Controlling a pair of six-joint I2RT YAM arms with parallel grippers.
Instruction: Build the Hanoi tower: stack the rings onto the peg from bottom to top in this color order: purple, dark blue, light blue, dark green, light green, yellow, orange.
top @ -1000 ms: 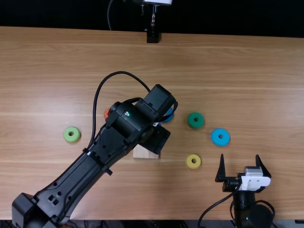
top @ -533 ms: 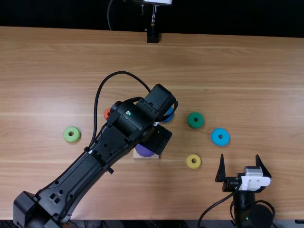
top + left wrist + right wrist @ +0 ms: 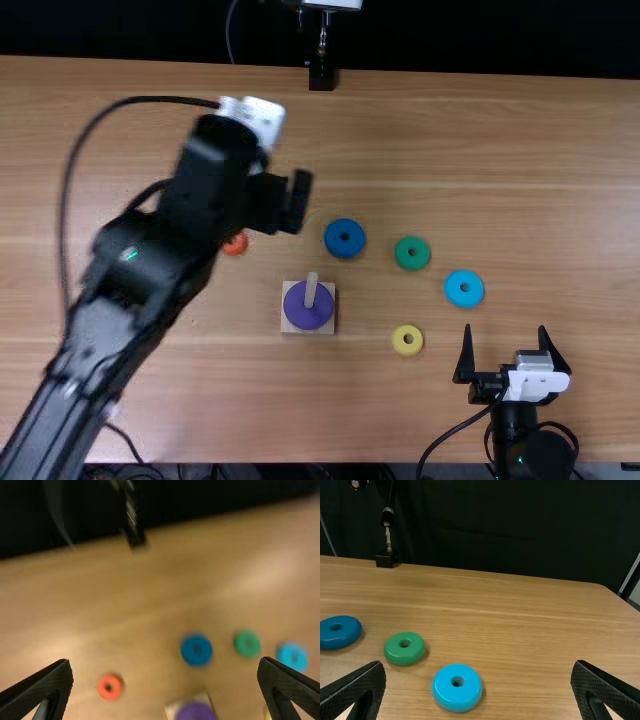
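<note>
My left gripper (image 3: pixel 290 202) hangs over the table, back and left of the peg base (image 3: pixel 288 325); in the left wrist view the left gripper (image 3: pixel 165 665) is open and holds nothing. The purple ring (image 3: pixel 299 311) lies around the upright peg (image 3: pixel 311 290), flat on the base. To the right are the dark blue ring (image 3: pixel 345 251), dark green ring (image 3: pixel 412 265), light blue ring (image 3: pixel 464 300) and yellow ring (image 3: pixel 400 349). An orange ring (image 3: pixel 236 245) sits beside the left arm. Near the front right, my right gripper (image 3: pixel 505 328) stands open; the right wrist view shows the right gripper (image 3: pixel 478 666) empty.
A black stand (image 3: pixel 322 76) is at the table's back edge, with a dark curtain behind it. The left arm stretches over the table's left side, its cable looping outward. The right arm stays low by the front edge.
My left gripper has moved back and to the left, off the peg base. The peg and purple ring, earlier partly or fully covered by the arm, are uncovered. The right arm kept still.
</note>
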